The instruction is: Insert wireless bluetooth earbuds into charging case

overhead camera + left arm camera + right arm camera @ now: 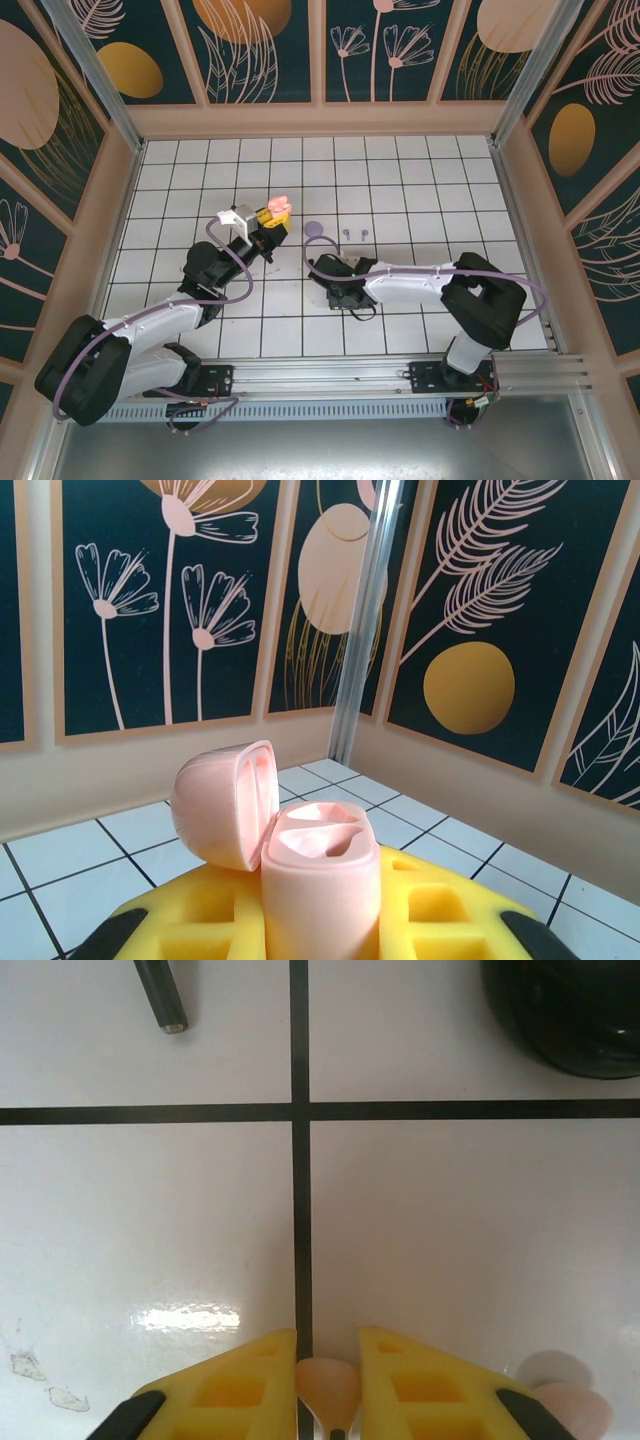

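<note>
Left gripper [320, 910]: clamps open pink case [320, 855] upright, wells exposed for loading. Right gripper [328, 1345]: narrow, not yet closed on pink earbud [328, 1385] on table [450, 1240], well off every edge.

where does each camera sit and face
top external: above and behind, facing down on white tiled table, both arms
left wrist: faces floral wall panels; left yellow fingers grip an open pink charging case
right wrist: faces straight down; right yellow fingers stand part open around a small pink earbud
shared: top and left wrist show that case
</note>
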